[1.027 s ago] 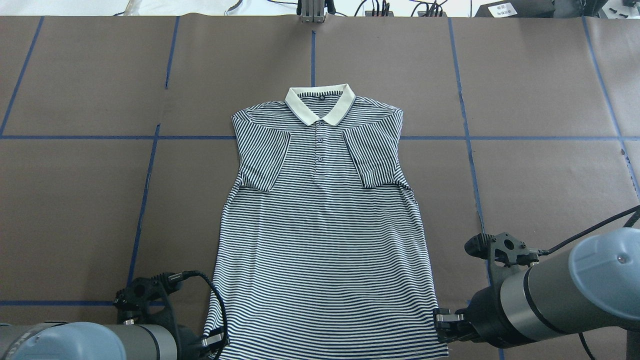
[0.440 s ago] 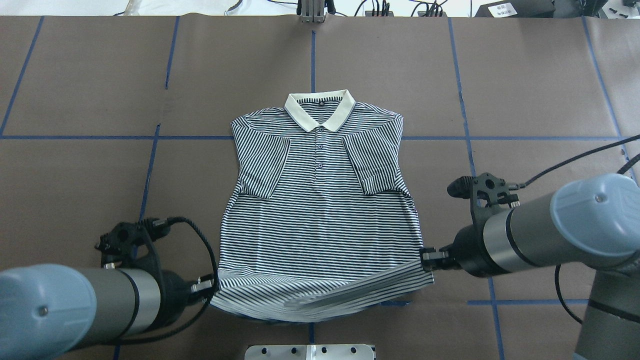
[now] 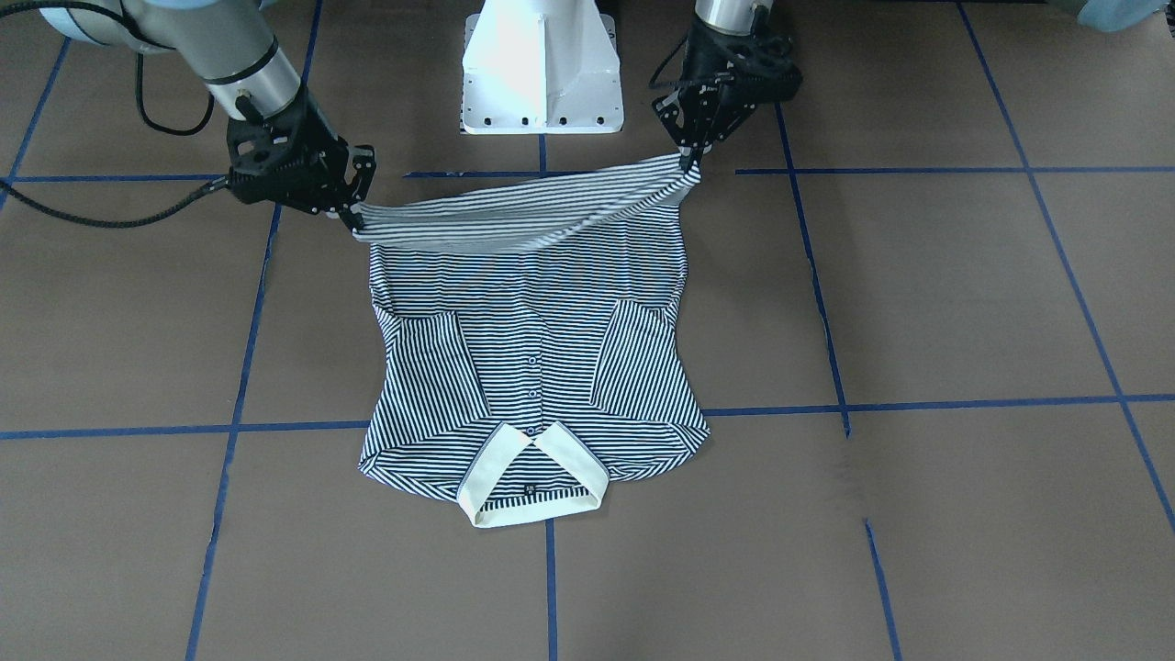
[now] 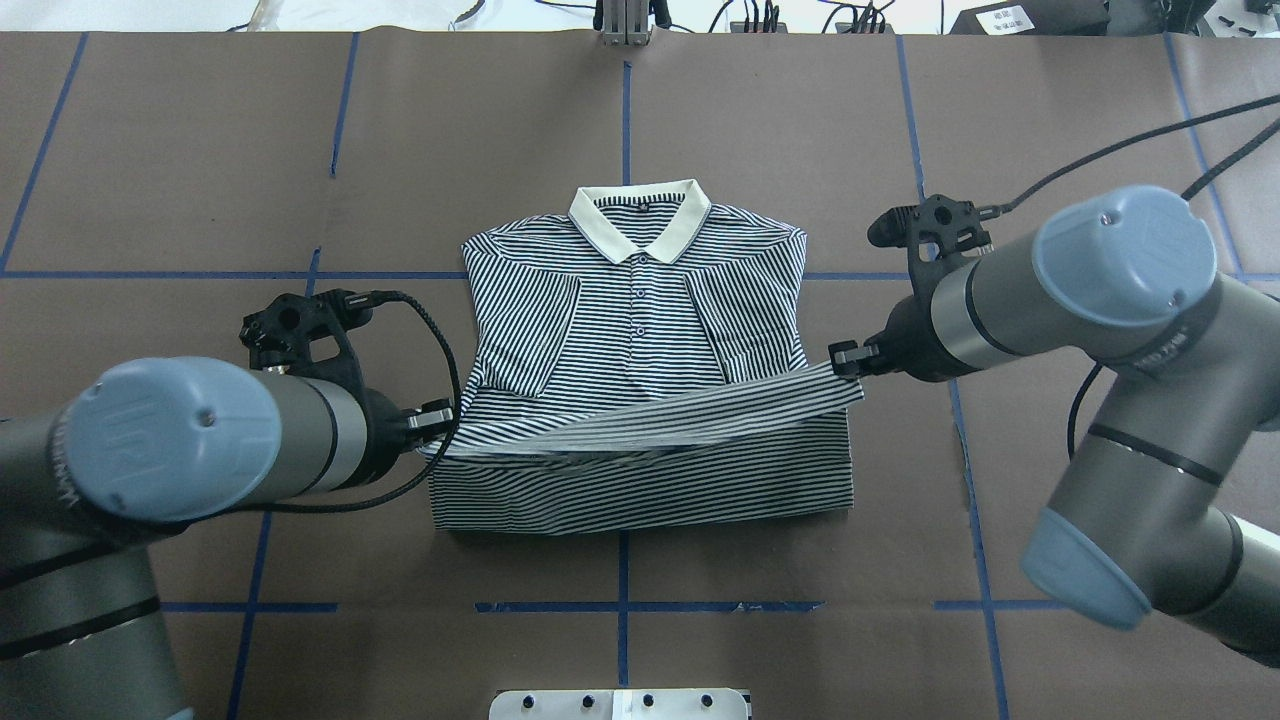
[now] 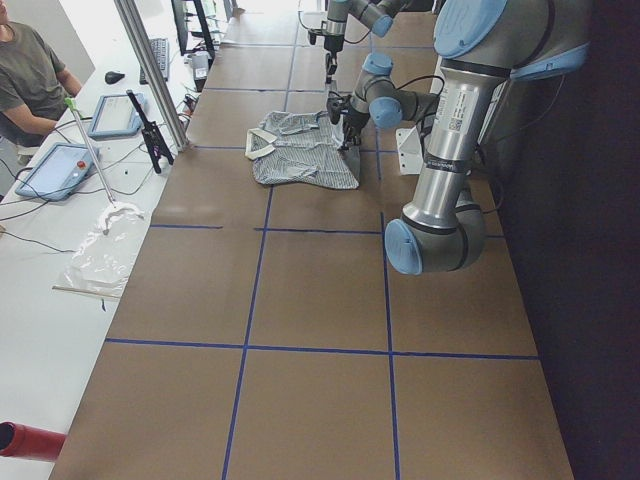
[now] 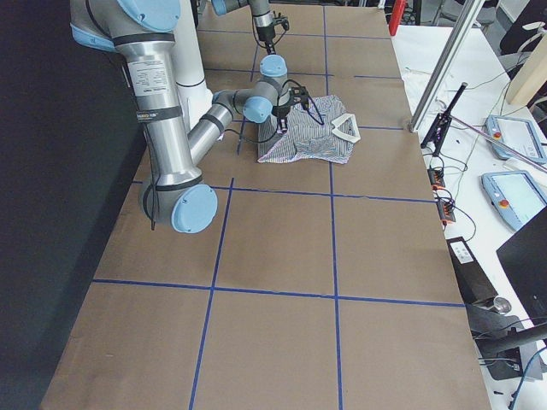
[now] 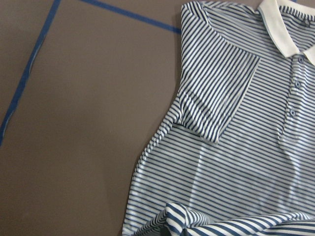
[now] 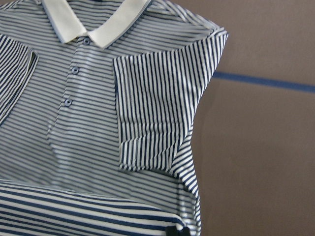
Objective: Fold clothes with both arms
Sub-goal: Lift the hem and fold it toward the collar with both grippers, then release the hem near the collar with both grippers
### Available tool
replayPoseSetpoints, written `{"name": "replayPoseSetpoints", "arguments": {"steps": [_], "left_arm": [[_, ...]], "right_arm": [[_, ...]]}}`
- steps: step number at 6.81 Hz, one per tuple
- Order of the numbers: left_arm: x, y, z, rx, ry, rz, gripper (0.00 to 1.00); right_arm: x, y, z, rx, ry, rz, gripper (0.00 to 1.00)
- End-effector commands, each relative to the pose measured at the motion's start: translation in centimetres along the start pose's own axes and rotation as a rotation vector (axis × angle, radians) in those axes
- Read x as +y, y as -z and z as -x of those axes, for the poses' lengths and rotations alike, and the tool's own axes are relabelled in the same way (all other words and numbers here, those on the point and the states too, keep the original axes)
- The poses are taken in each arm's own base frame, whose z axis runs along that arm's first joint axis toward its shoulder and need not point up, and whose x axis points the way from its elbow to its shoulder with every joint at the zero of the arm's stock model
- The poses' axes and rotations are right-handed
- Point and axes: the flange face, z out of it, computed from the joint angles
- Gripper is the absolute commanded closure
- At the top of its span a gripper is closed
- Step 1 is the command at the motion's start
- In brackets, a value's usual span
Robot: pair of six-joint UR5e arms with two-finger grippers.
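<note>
**Sleeves in, bottom fold about half made**

The shirt [image 4: 640,330] lies face up on the surface [image 4: 200,180] between the two tools, with its collar [image 4: 640,215] on the far side of them. Both sleeves [image 4: 525,330] lie folded in over the chest, so that step looks done.

The left tool [image 4: 440,422] is pinched on one corner of the hem [image 4: 680,412], and the right tool [image 4: 845,358] on the other. The hem hangs taut between them, lifted off the surface and doubled back over the lower body. The right tool sits nearer the collar than the left, so the raised edge runs slantwise. A crease lies on the near side of both tools.

By my reckoning the bottom-to-top fold is roughly halfway. What is left is to carry the hem up to the collar, level the two corners, lay it down and let go. I can't tell whether another fold is wanted after that.
</note>
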Motion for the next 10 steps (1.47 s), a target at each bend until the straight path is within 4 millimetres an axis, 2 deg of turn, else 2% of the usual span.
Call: {"name": "replayPoseSetpoints", "arguments": {"steps": [1, 2, 3, 4, 5, 6, 7, 10], "left_arm": [[-6.7, -5.5, 0.3, -0.029, -0.004, -0.084, 1.00], [-9.5, -6.6, 0.8, -0.027, 0.008, -0.117, 1.00], [-12.4, -8.6, -0.8, -0.013, 0.025, -0.147, 1.00], [-15.2, -10.7, -1.9, 0.007, 0.044, -0.165, 1.00], [-17.4, -11.8, -1.1, 0.032, 0.061, -0.164, 1.00], [-18.6, -12.3, -1.4, 0.046, 0.069, -0.171, 1.00], [-19.2, -14.1, -1.7, 0.018, 0.074, -0.167, 1.00], [-19.2, -14.4, -2.2, 0.034, 0.081, -0.169, 1.00]], "right_arm": [[-6.6, -1.9, -1.6, 0.056, -0.018, -0.036, 1.00], [-9.2, -2.5, -0.9, 0.065, -0.033, -0.049, 1.00], [-12.1, -3.8, -0.5, 0.085, -0.054, -0.047, 1.00], [-14.4, -5.2, -1.4, 0.084, -0.064, -0.065, 1.00], [-15.8, -7.2, -3.5, 0.066, -0.065, -0.092, 1.00], [-17.3, -8.9, -3.7, 0.068, -0.068, -0.094, 1.00], [-18.2, -9.6, -3.3, 0.076, -0.072, -0.087, 1.00], [-18.3, -10.1, -3.6, 0.082, -0.077, -0.082, 1.00]]}}
